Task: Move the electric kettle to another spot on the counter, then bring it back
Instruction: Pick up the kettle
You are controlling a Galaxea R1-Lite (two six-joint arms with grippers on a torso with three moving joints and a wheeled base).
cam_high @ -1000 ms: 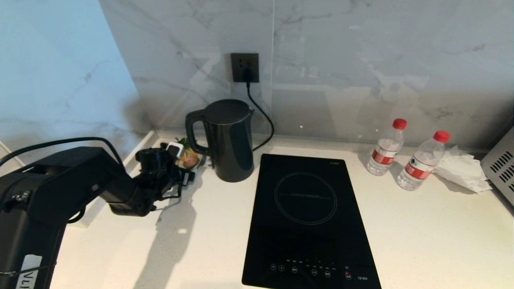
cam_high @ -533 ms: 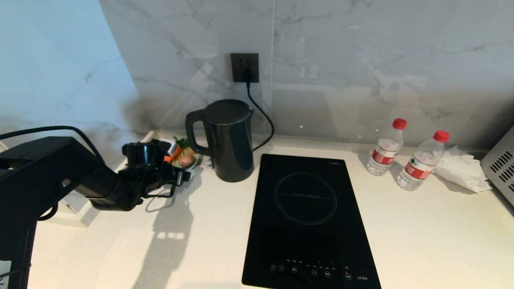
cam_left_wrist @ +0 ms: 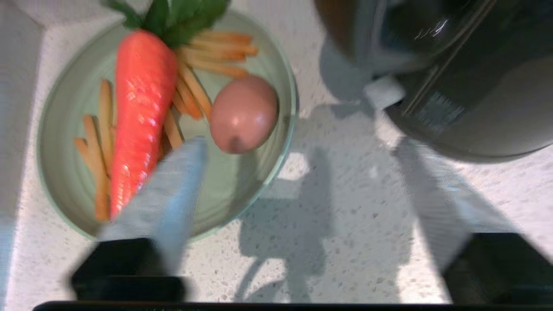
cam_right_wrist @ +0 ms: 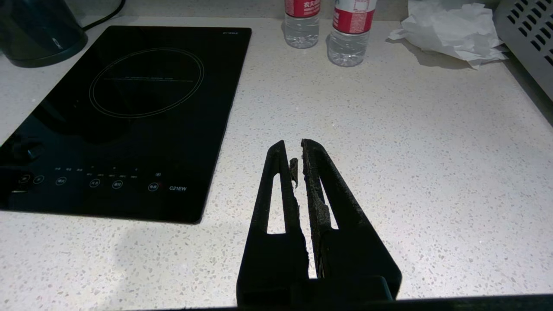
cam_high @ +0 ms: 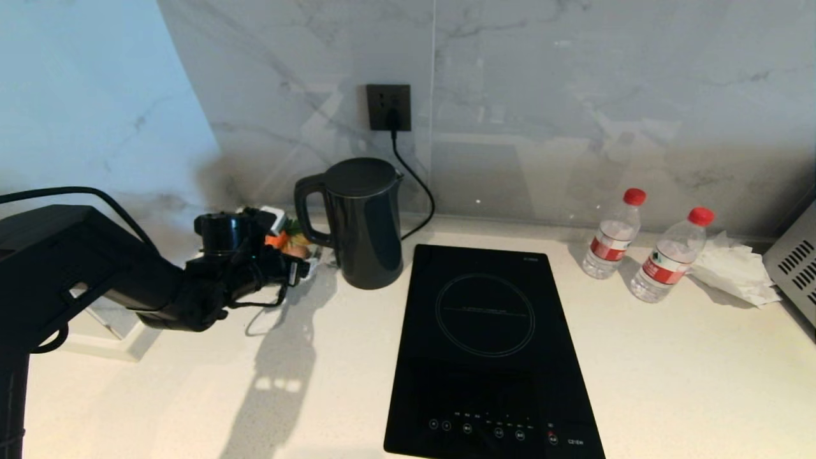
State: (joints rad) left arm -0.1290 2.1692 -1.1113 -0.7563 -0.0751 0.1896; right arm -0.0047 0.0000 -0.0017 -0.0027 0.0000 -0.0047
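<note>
The black electric kettle (cam_high: 368, 223) stands upright at the back of the speckled counter (cam_high: 669, 370), its loop handle turned toward my left arm; its lower body also shows in the left wrist view (cam_left_wrist: 466, 73) and the right wrist view (cam_right_wrist: 36, 34). My left gripper (cam_high: 298, 268) hovers low just left of the handle, apart from it, over the edge of a green plate. Its fingers (cam_left_wrist: 177, 194) stand wide open with only the plate's rim and bare counter between them. My right gripper (cam_right_wrist: 293, 147) is shut and empty above the counter, right of the hob, outside the head view.
A green plate (cam_left_wrist: 65, 181) holding a toy carrot (cam_left_wrist: 138, 108), fries and a pink egg-shaped piece sits left of the kettle. A black hob (cam_high: 491, 344) lies to the kettle's right. Two water bottles (cam_high: 615, 233), crumpled tissue (cam_high: 733, 268) and a grey appliance (cam_high: 797, 261) stand far right. A cord (cam_high: 417, 185) runs to the wall socket.
My left arm has drawn back toward the left, and its wrist has shifted slightly left beside the plate. The kettle has not moved.
</note>
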